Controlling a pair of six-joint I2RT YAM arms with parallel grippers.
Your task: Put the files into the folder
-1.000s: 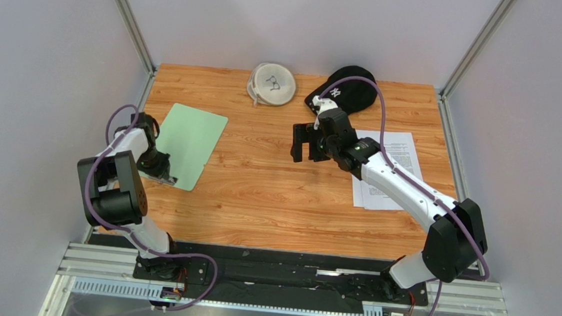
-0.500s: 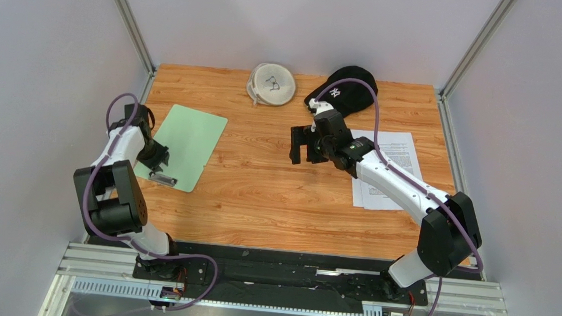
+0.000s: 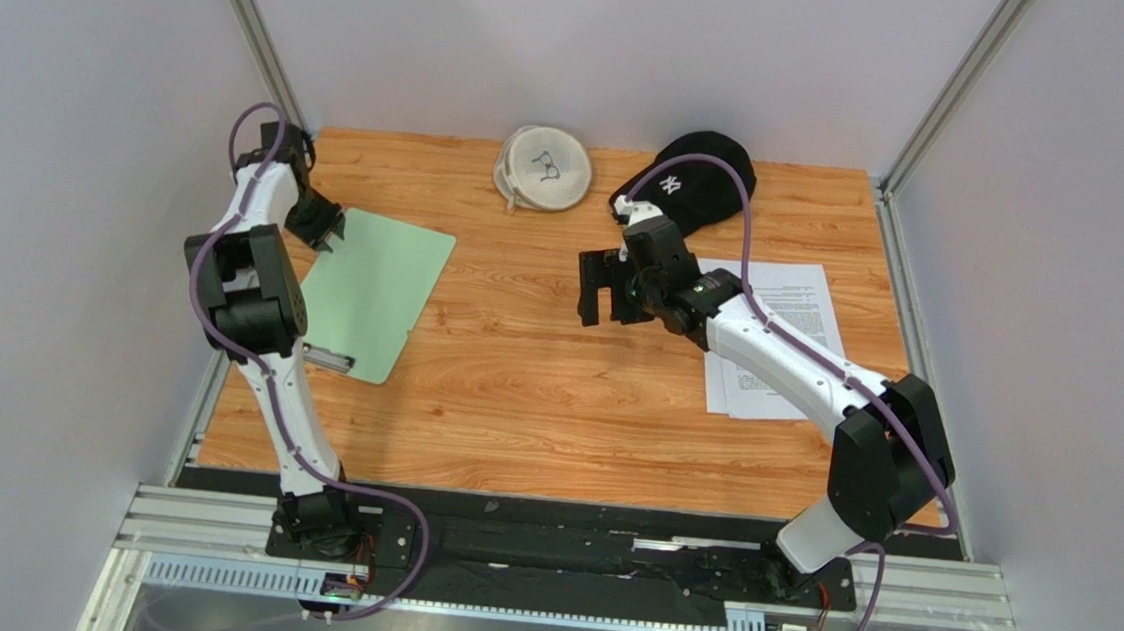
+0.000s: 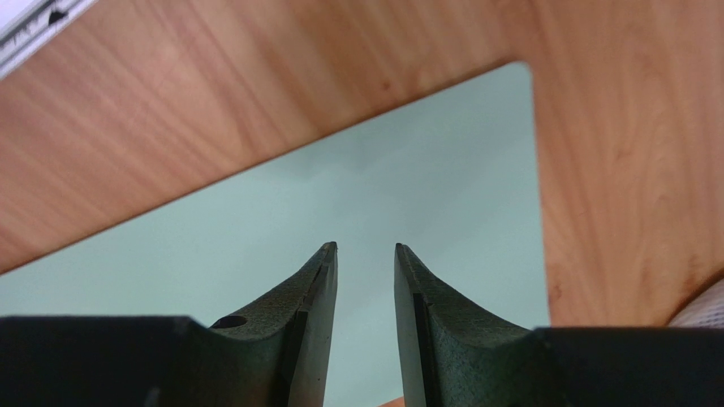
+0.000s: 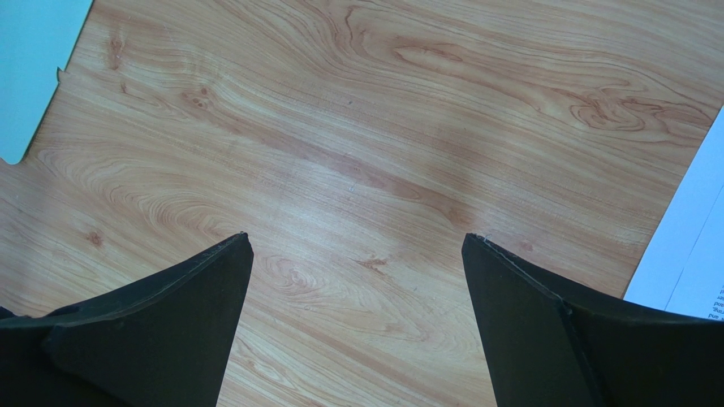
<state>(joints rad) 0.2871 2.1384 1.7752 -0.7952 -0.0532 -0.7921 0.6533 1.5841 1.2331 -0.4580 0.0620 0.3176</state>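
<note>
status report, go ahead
Left hand slightly open, empty, over folder. Right hand wide open, empty. Files on table, not in folder. Nothing in the way.

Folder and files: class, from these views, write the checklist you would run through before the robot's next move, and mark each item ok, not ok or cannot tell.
1. Folder lies flat on the table with nothing on it: ok.
2. Clip is at the folder's near short end: ok. Raised enough to take sheets: cannot tell.
3. Left fingers hold nothing: ok. They are a little apart, over the folder's far end.
4. Right fingers are wide apart and hold nothing: ok. They are over bare wood at mid-table.
5. Files are in the folder: not ok. They lie at the table's right side, well apart from it.
</note>
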